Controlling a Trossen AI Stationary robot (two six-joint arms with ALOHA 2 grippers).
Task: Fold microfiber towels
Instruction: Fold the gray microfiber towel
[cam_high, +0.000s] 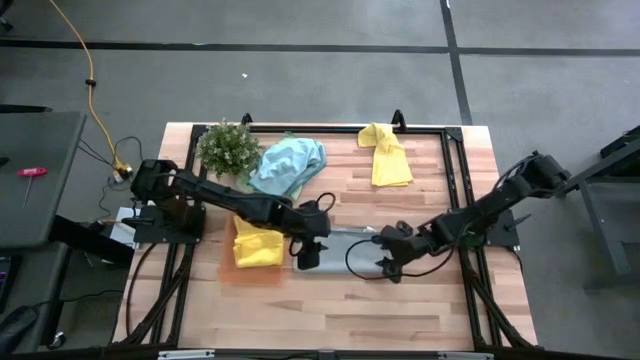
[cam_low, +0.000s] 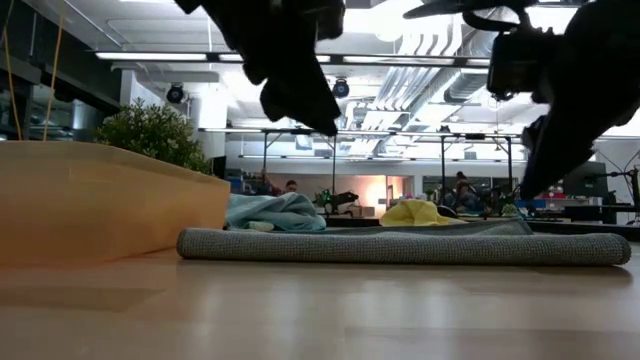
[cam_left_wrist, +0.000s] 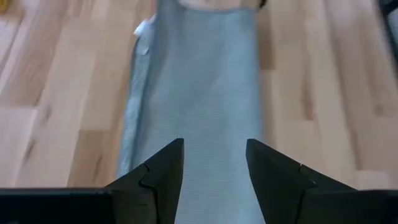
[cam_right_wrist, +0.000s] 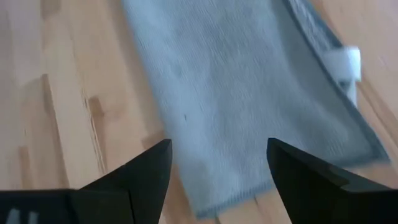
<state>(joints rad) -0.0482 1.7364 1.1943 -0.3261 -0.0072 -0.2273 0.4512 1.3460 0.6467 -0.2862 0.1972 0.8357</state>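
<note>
Currently both end effectors, left (cam_high: 308, 252) and right (cam_high: 388, 262), hover open over the grey towel's (cam_high: 345, 243) ends near the table's (cam_high: 400, 310) centre, gripping nothing.

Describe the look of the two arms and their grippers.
Both arms are dark, nearly black, built of jointed segments. A thin black cable loops beside the left arm and another by the right arm. The left gripper and right gripper each have two matte black, angular, wedge-shaped fingers. Small white markings show on the right gripper.
</note>
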